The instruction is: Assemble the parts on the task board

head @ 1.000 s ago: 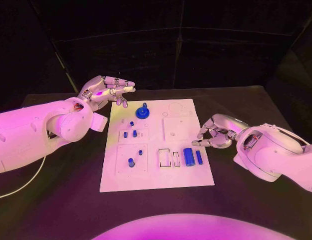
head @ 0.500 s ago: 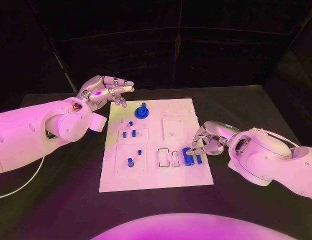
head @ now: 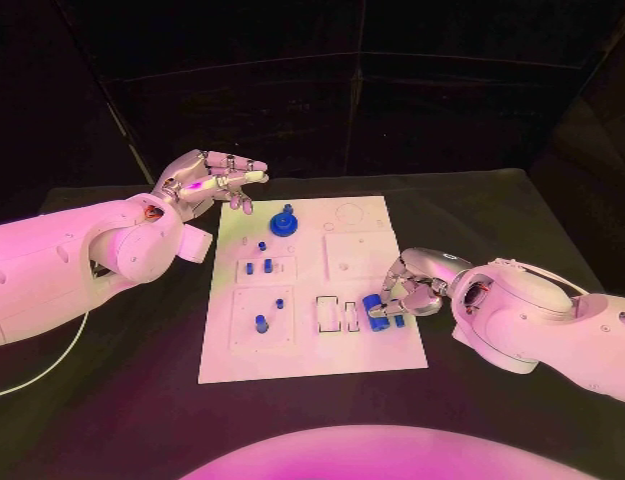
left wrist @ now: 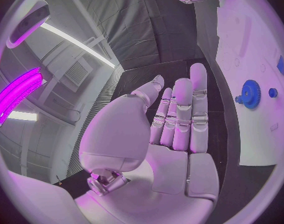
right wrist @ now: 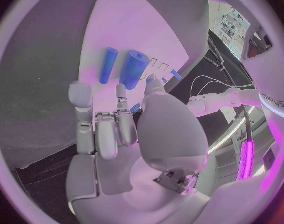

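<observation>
1. The task board point(head: 312, 340) — a white plate — lies mid-table, bearing small blue parts: a gear-like piece point(head: 285, 223) at its far end, two cylinders point(right wrist: 133, 68) near its right edge.
2. No writing on it is legible.
3. The right hand point(head: 413, 285) hovers over those cylinders; the right wrist view shows its fingers apart, holding nothing.
4. The left hand point(head: 214, 180) hangs by the board's far left corner — fingers extended, holding nothing.

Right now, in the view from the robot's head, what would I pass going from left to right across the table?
Left arm → left hand → white board's left edge → blue gear → blue cylinders under the right hand → right arm.
</observation>
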